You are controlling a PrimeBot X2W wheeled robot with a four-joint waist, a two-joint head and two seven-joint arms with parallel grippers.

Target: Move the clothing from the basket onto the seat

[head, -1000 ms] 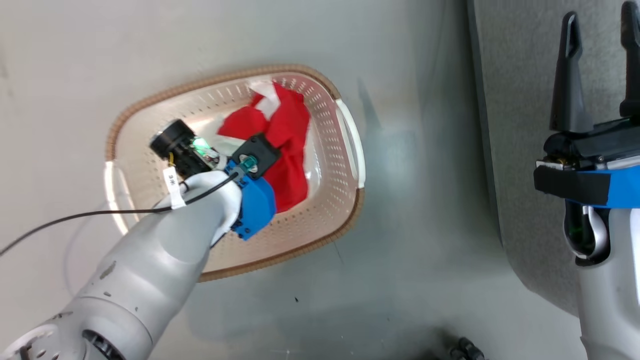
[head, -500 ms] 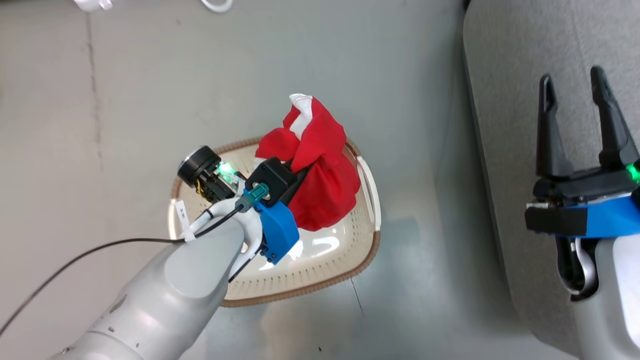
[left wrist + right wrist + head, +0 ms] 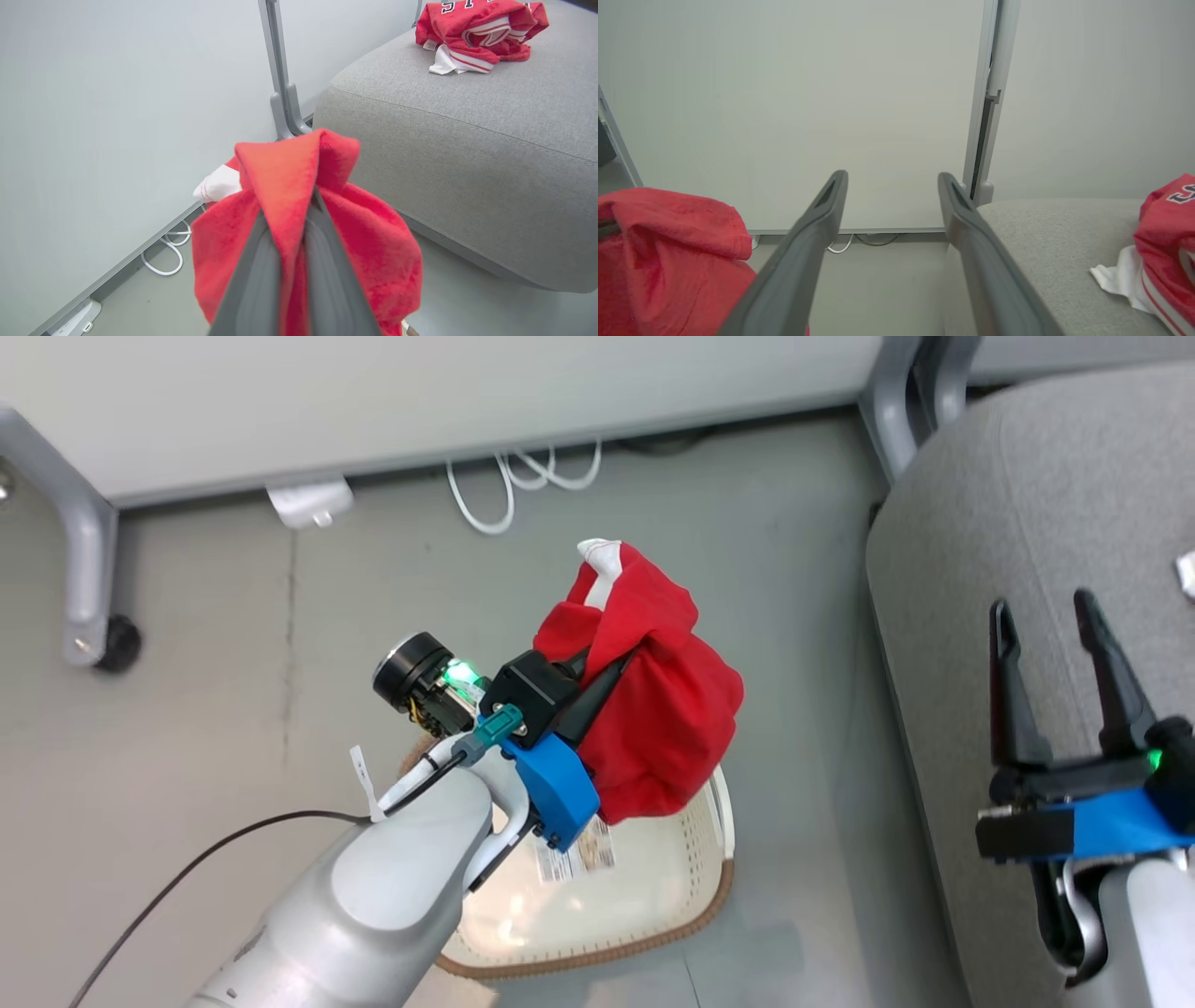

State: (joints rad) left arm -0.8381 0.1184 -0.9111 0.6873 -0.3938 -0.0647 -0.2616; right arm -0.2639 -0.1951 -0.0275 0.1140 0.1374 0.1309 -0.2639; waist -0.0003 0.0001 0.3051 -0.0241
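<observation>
Nearest to the head camera is the pale left forearm. At its end the left tool has its two dark fingers pressed together on a fold of a red garment. In the left wrist view the thin cloth is pinched between the fingers and falls over both of them in a loose bundle, with a small white part at its far side. The bundle hangs in the air from the tool, above the basket, which stands on the grey floor. I cannot tell if the lowest fold is free of the basket rim. On the cream bottom of the basket a paper label lies flat.

At the right, the right tool has its fingers wide apart and empty, above the near part of the seat. The seat is grey with a rounded corner, and a strip of floor lies between it and the basket. Farther on the seat top lies a second red garment, crumpled, with white stripes and dark letters, well apart from both tools.

Behind all this stands a white panel. Under its lower edge white cables lie in loops on the floor, and at the left a grey metal leg ends in a black castor.
</observation>
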